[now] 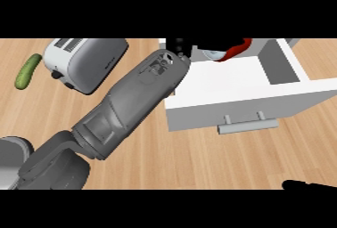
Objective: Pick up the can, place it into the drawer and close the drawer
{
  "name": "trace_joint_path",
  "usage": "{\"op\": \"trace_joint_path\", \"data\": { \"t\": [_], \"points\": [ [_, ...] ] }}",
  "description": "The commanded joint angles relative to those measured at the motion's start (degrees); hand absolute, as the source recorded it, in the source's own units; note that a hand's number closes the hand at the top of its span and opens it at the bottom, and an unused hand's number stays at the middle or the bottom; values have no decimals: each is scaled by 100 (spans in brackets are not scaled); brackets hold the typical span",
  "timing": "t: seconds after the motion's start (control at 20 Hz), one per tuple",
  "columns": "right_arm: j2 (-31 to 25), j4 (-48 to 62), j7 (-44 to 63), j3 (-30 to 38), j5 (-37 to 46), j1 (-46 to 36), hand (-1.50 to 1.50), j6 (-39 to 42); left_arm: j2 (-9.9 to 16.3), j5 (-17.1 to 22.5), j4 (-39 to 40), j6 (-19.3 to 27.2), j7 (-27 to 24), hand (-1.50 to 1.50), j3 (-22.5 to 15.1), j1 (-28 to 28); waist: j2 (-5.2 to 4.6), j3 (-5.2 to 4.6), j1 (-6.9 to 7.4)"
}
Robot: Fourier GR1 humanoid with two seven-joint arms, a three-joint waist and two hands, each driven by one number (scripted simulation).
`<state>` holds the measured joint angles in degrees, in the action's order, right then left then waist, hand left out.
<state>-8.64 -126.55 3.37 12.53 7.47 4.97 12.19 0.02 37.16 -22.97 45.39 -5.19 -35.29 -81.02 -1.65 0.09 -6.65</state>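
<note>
- The left forearm point(132, 104) runs from the tabletop's near left corner diagonally up toward the far edge, ending over the left wall of the open drawer point(250, 91)
- The left hand point(179, 44) shows only as a few black finger parts at the far edge, just above the drawer's far left corner; whether its fingers are wide or curled I cannot tell
- The can point(227, 52), red with a pale silver end, lies tilted at the drawer's far end, just right of the left hand; contact between the two cannot be made out
- The drawer is white, pulled out toward the near edge, with a grey bar handle point(247, 126) on its front panel and a bare white floor inside
- The right hand point(304, 184) shows as a black sliver at the tabletop's near right corner; its finger state cannot be told
- A silver toaster point(85, 62) sits near the far left of the wooden tabletop point(217, 156), with a green cucumber point(27, 71) just beside it toward the left edge
- A grey rounded object point(13, 156) is cut off at the left edge
</note>
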Motion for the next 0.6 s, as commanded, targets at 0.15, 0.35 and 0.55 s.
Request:
{"op": "trace_joint_path", "data": {
  "t": [0.15, 0.35, 0.55],
  "points": [
    [-177, -197, -209, -538, 1211, -128, -150, -109, -2, 316, -132, 76, -149, -150, 85, -165, 45, -4, 186],
    [-473, 173, -333, -710, 2085, -389, -150, -207, -2, 346, -162, 189, -260, -150, 39, -148, 68, -4, 344],
    [-590, 642, -346, -1212, 3222, -648, -150, -454, -2, 368, -218, 294, -105, -150, 32, -304, 95, -6, 502]
  ]
}}
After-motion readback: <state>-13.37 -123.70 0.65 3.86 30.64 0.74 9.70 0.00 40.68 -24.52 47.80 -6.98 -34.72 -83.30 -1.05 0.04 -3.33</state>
